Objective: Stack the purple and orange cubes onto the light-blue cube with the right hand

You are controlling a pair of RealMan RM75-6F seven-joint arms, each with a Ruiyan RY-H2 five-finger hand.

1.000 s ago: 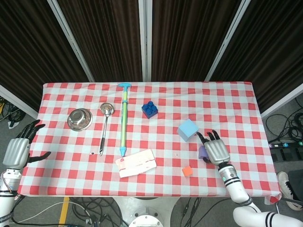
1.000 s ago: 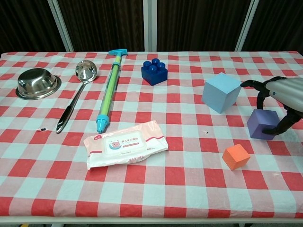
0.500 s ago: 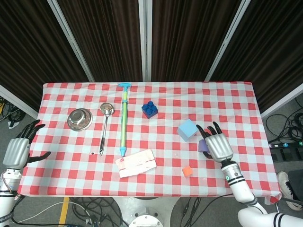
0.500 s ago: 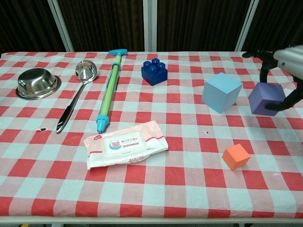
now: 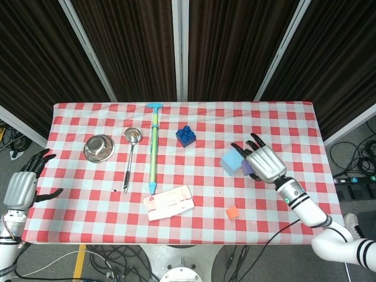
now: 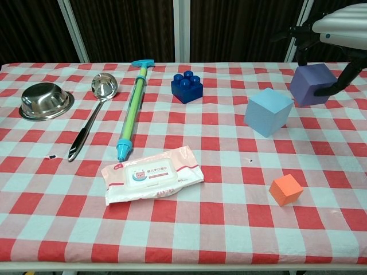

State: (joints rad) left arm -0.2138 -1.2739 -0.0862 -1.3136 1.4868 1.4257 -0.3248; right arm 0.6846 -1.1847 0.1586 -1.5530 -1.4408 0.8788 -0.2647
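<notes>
My right hand [image 5: 262, 163] [image 6: 335, 26] grips the purple cube [image 6: 312, 84] [image 5: 247, 168] in the air, just right of and above the light-blue cube [image 6: 268, 111] [image 5: 232, 161], which rests on the checked table. The small orange cube [image 6: 285, 189] [image 5: 232, 212] lies on the cloth nearer the front edge, apart from both. My left hand [image 5: 23, 183] hangs off the table's left edge with fingers apart and nothing in it.
A blue toy brick [image 6: 186, 87] stands behind the light-blue cube. A green-and-blue pump tube [image 6: 132, 110], a ladle [image 6: 92, 114] and a steel bowl [image 6: 46, 101] lie to the left. A wet-wipes pack [image 6: 151, 173] sits front centre on the checked table [image 6: 200, 229].
My right hand has lifted the purple cube off the cloth and carried it up and left, towards the light-blue cube. The left hand has not moved.
</notes>
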